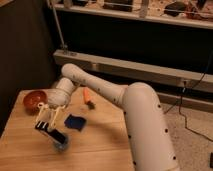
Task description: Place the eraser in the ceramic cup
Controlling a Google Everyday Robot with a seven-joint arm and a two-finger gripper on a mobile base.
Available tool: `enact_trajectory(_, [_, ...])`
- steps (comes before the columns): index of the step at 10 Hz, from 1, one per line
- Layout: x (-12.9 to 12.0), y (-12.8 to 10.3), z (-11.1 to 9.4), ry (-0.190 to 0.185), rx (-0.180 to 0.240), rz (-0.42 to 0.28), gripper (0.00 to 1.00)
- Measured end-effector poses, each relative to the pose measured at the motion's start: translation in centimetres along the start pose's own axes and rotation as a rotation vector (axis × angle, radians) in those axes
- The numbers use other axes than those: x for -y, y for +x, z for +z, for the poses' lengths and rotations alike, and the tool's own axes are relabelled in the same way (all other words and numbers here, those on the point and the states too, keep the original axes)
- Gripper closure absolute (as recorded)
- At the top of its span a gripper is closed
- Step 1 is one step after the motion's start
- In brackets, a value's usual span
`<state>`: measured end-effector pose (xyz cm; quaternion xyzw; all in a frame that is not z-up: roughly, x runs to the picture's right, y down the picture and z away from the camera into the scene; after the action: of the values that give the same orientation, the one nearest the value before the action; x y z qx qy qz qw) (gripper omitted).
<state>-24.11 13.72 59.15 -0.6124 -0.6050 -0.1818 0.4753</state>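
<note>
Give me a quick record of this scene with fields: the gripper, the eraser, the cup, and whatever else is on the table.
gripper: over the table's front left, high up, holding the eraser
eraser: black, tilted, lower end toward the cup; cannot tell if it is inside
ceramic cup: blue-grey, upright, near the front edge
bowl: red-orange, back left
blue piece: flat, dark, right of the gripper
orange item: behind the blue piece
table: wooden
</note>
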Motion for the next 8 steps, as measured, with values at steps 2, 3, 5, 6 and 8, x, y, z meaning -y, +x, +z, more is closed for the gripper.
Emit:
enact_trajectory(2, [0.1,0.9,-0.8,0.022,0.007,-0.007,0.60])
enact_trajectory(3, [0.1,1.3,-1.1,0.030,0.014,-0.009,0.60])
enact_trajectory(5, [0.2,2.2,-1.5,0.040,0.030,-0.007,0.60])
enact_trajectory(6, [0.2,2.6,-1.6,0.042,0.037,-0.004,0.60])
enact_trajectory(8, [0.6,3.3,-1.6,0.042,0.052,0.010,0.60])
